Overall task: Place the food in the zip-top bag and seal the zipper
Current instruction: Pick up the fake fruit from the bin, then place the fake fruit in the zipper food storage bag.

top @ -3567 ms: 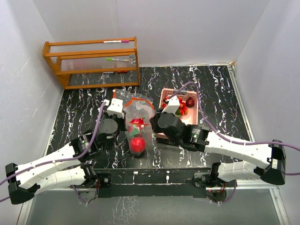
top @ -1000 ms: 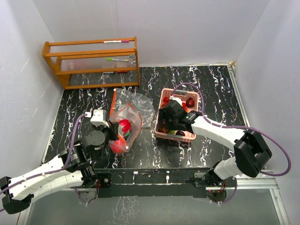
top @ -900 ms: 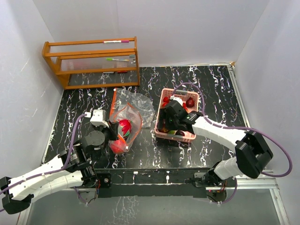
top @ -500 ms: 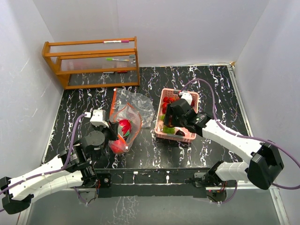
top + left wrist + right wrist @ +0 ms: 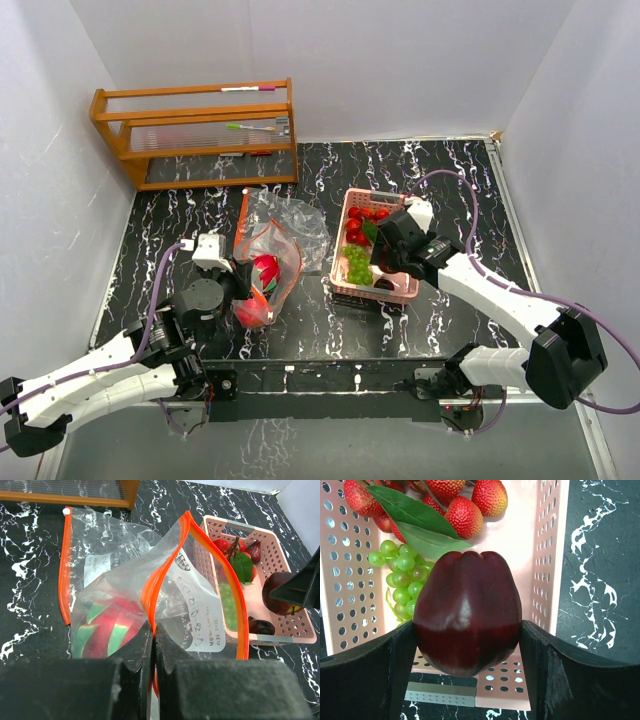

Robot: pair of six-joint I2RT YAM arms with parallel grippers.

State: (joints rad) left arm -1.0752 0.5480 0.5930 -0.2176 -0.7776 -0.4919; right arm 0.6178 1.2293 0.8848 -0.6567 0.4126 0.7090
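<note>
Looking down the right wrist camera, I see the right gripper (image 5: 467, 632) spread wide and clamped on a dark red apple (image 5: 467, 622), one black finger pressed to each flank, held in the air over the pink basket (image 5: 542, 555). Under it, in that basket, lie green grapes (image 5: 402, 575) at 9 o'clock of the apple and red bumpy fruits (image 5: 465, 515) with a green leaf (image 5: 410, 512) at 12 o'clock. On the left wrist camera the left gripper (image 5: 152, 635) has its jaws pressed together, pinching the orange zipper edge of the zip-top bag (image 5: 197, 615) and holding its mouth up and open; a dragon fruit (image 5: 105, 630) sits inside behind the clear film. That same view catches the apple (image 5: 277, 592) at 3 o'clock, over the basket's near right side. Only the overhead camera gives me the layout: the bag (image 5: 275, 245) lies at 9 o'clock of the basket (image 5: 345, 215), near it but apart, with a red round fruit (image 5: 252, 312) at its near end beside the left gripper (image 5: 245, 282), while the right gripper (image 5: 385, 258) hangs over the basket's right half. Everything rests on a black table (image 5: 470, 190) veined with white, with a wooden rack (image 5: 195, 135) at its 11 o'clock corner and plain white walls (image 5: 400, 60) around.
</note>
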